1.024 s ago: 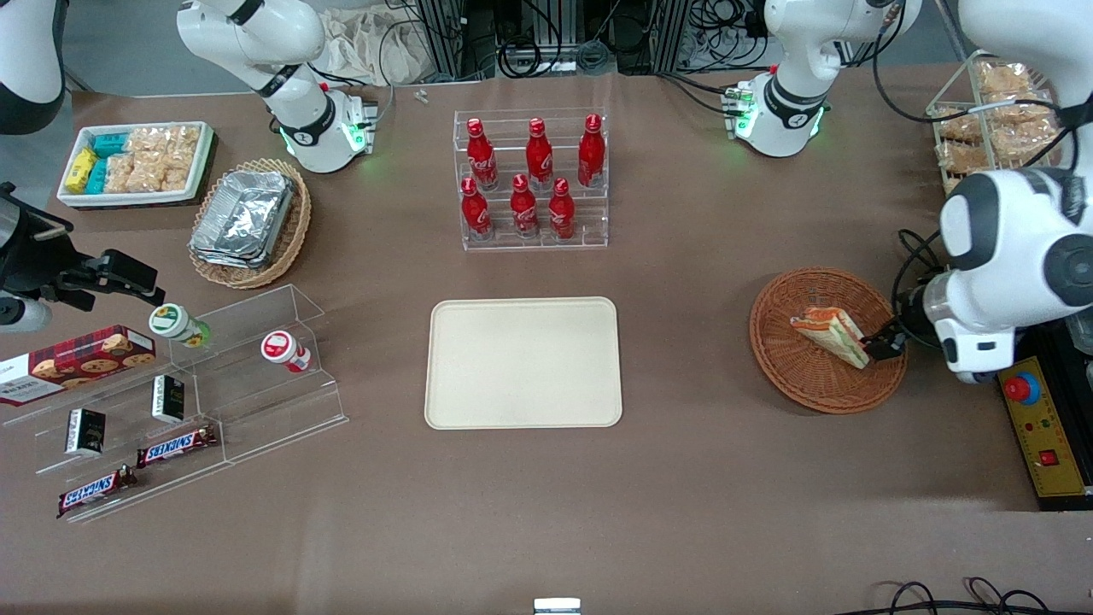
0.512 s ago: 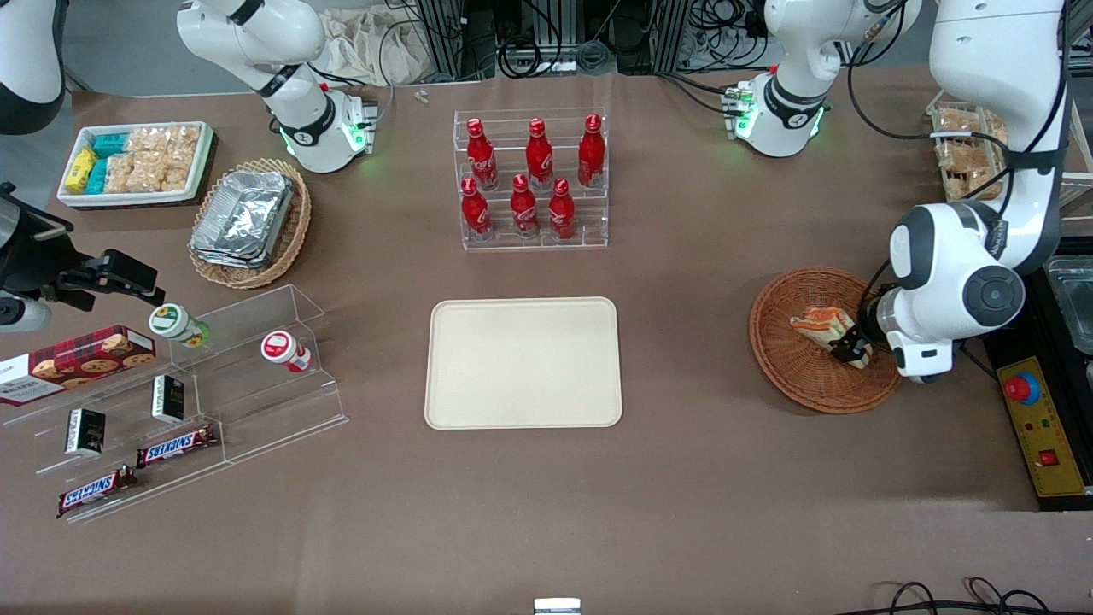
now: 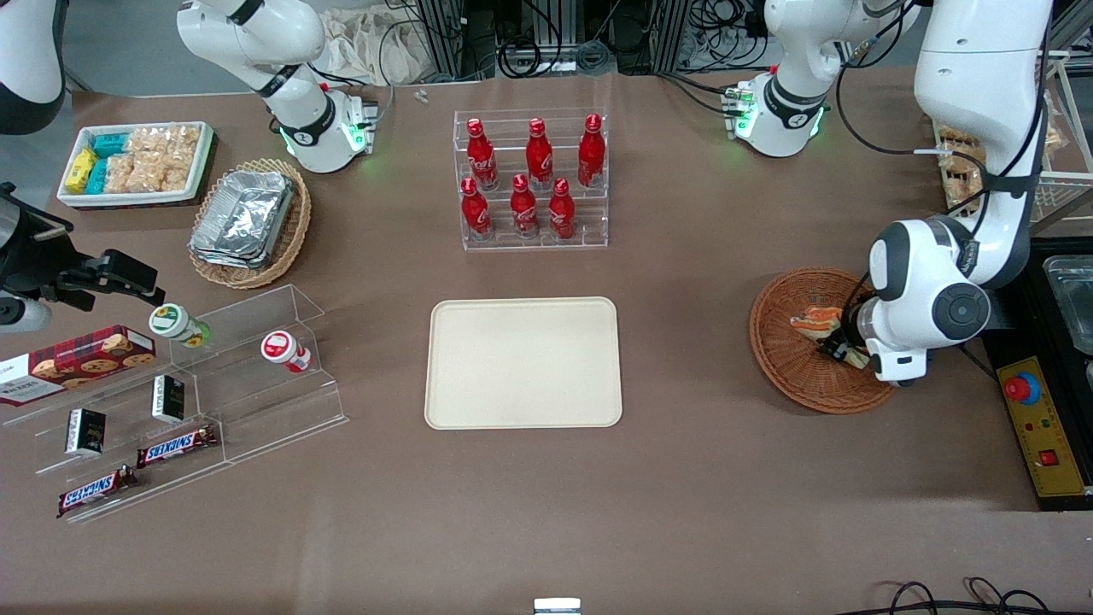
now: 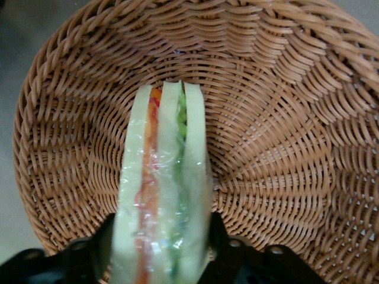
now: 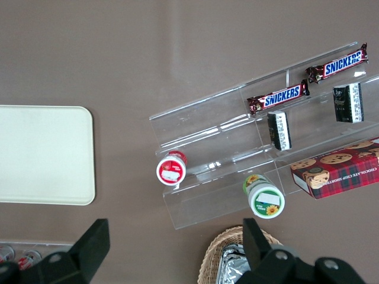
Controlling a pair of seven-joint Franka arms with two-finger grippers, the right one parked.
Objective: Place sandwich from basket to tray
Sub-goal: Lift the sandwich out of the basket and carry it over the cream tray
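Note:
The sandwich (image 3: 811, 322) is a wrapped pale wedge with orange and green layers. It lies in the reddish-brown wicker basket (image 3: 794, 376) toward the working arm's end of the table. My gripper (image 3: 841, 348) is low inside the basket, at the sandwich's wide end. In the left wrist view the sandwich (image 4: 163, 177) stands on edge against the basket (image 4: 284, 148) weave. The gripper (image 4: 161, 248) has one black finger pressed on each bread face, shut on the sandwich. The cream tray (image 3: 523, 362) lies flat and bare at the table's middle, and also shows in the right wrist view (image 5: 41, 154).
A clear rack of red bottles (image 3: 531, 179) stands farther from the front camera than the tray. A yellow control box with a red button (image 3: 1022, 389) lies beside the basket at the table edge. Clear snack shelves (image 3: 196, 384) and a tan foil-container basket (image 3: 299, 222) lie toward the parked arm's end.
The working arm has come down into the basket. Its gripper lowered onto the sandwich from above and now straddles it.

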